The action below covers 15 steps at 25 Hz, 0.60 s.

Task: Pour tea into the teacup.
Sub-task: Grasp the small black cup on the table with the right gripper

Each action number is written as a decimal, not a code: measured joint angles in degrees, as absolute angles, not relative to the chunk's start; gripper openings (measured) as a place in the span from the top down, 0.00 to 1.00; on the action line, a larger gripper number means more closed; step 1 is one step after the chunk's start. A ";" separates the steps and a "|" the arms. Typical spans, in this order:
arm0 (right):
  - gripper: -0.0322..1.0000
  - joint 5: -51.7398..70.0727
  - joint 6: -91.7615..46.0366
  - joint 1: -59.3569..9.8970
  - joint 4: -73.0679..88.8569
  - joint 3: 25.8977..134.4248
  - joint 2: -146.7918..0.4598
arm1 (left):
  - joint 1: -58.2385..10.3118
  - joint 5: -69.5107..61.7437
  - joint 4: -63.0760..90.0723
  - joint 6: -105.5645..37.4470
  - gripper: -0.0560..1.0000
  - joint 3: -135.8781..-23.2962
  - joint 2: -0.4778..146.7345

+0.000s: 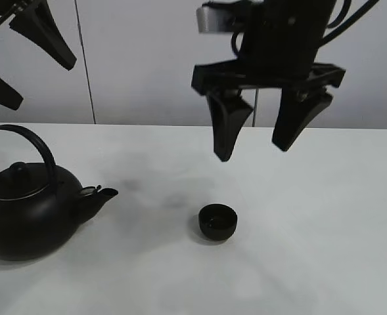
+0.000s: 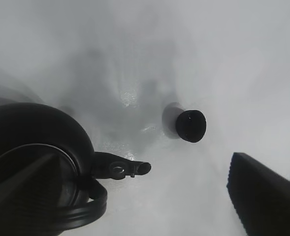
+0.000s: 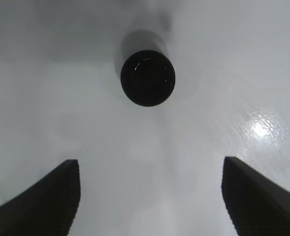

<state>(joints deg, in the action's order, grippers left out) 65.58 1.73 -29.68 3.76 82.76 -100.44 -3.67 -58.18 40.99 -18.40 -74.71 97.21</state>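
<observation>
Teacup (image 1: 217, 222): small, round, matte black, no handle. It stands upright on the white table (image 1: 324, 249), slightly right of centre and in the lower half of the high view. Mouth up; inside reads dark, and I cannot tell whether it holds liquid. Nothing touches it. The right wrist view shows the same cup (image 3: 147, 77) from above, with a round rim and a few specks of light inside.

Right gripper (image 1: 252, 152): hangs in the air above and a little right of the cup, well clear of it. Jaws spread wide and empty, both black fingers pointing down at the table. In its wrist view the cup sits ahead of the gap between the two fingers (image 3: 46, 201).

Teapot (image 1: 25, 210): large, round, black, at lower left of the high view, resting on the table. Arched handle (image 1: 29, 141) upright, lid (image 1: 19, 180) on, spout (image 1: 101, 195) pointing right toward the cup. Pot and cup are well apart, with bare table between.

Left gripper (image 1: 45, 85): upper left corner of the high view, high above the teapot, jaws apart and carrying nothing. Its wrist view looks down on teapot (image 2: 31, 147) and cup (image 2: 191, 126), with both fingers (image 2: 263, 196) at the frame edges.

Pale wall (image 1: 147, 59) behind the table.
</observation>
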 joint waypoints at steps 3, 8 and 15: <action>0.44 62.61 3.04 -30.23 3.29 82.76 -105.41 | -3.67 -58.18 40.99 -18.40 0.33 -74.71 97.21; 0.44 59.14 3.42 -30.23 2.72 82.78 -112.48 | -3.67 -58.18 40.99 -18.40 0.33 -74.71 97.21; 0.44 55.49 4.30 -30.23 5.58 82.78 -118.61 | -3.67 -58.18 40.99 -18.40 0.33 -74.71 97.21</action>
